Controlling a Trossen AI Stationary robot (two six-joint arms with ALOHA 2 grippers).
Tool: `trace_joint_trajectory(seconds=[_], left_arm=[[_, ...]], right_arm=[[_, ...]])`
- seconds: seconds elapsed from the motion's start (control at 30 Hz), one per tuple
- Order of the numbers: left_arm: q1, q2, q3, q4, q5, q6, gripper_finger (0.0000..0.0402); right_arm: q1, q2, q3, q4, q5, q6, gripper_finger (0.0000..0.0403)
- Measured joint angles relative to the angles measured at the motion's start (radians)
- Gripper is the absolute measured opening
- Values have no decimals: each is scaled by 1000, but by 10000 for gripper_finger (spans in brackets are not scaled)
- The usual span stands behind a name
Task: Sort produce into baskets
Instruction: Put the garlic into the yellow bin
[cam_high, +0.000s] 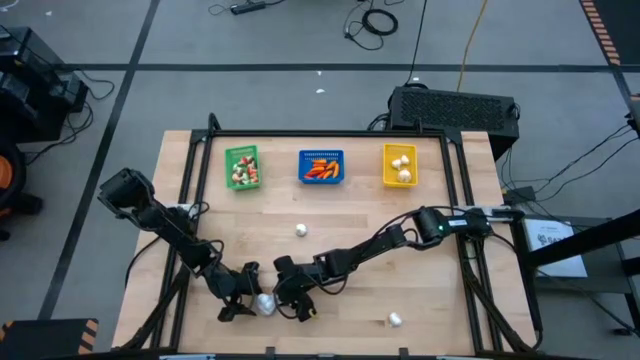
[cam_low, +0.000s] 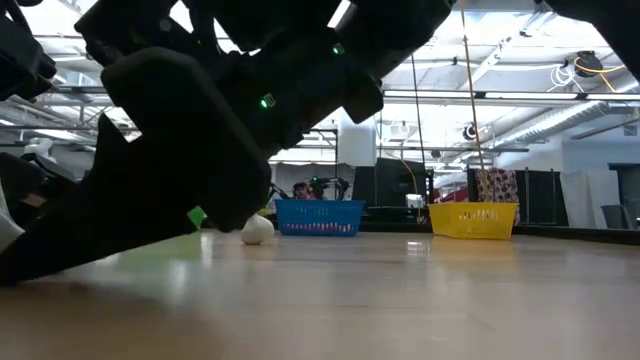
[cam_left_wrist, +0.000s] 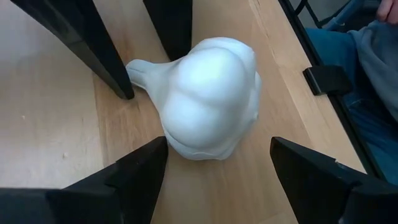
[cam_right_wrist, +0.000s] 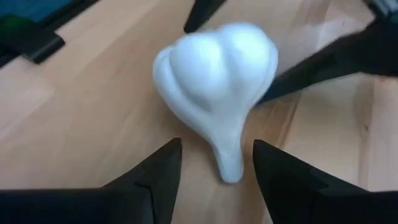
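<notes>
The left end effector (cam_high: 243, 296) stands with its two dark, flat-sided fingers (cam_left_wrist: 134, 180) spread wide on either side of a smooth white garlic-shaped bulb (cam_left_wrist: 208, 96), a matte lobed piece tapering to a short stem. It does not press on the bulb; bare wood shows between each finger and the white surface. The right end effector (cam_high: 291, 297) faces it from the other side, its tapered black fingers (cam_right_wrist: 152, 180) parted around the stem end, also with no visible contact. In the right wrist view the bulb's lobes and stem are easy to trace.

The bulb lies on the pale, fine-grained wooden worktop (cam_high: 350, 245) near its front edge, between the two end effectors. Two more white bulbs lie loose: one (cam_high: 301, 231) mid-worktop, one (cam_high: 395, 320) toward the front right.

Along the far side stand three small slatted plastic baskets: a green basket (cam_high: 242, 167) with mixed small bits, a blue basket (cam_high: 321, 167) with slim red and orange pieces, and a yellow basket (cam_high: 399, 165) with white bulbs. In the low view dark arm housings fill the left half, hiding the green basket almost entirely.
</notes>
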Motion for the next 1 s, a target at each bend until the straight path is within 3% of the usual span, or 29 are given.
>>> trace_joint_trajectory(seconds=[0.47,0.63,1.0], left_arm=[[-1,0,0,-2,1,4,294],[0,-1,0,-3,12,4,294],[-1,-67,-2,-118,-21,-3,294]], right_arm=[[1,0,0,-19,-4,41,13],[0,-3,0,-33,-1,88,15],[18,-168,-1,-403,24,144,12]])
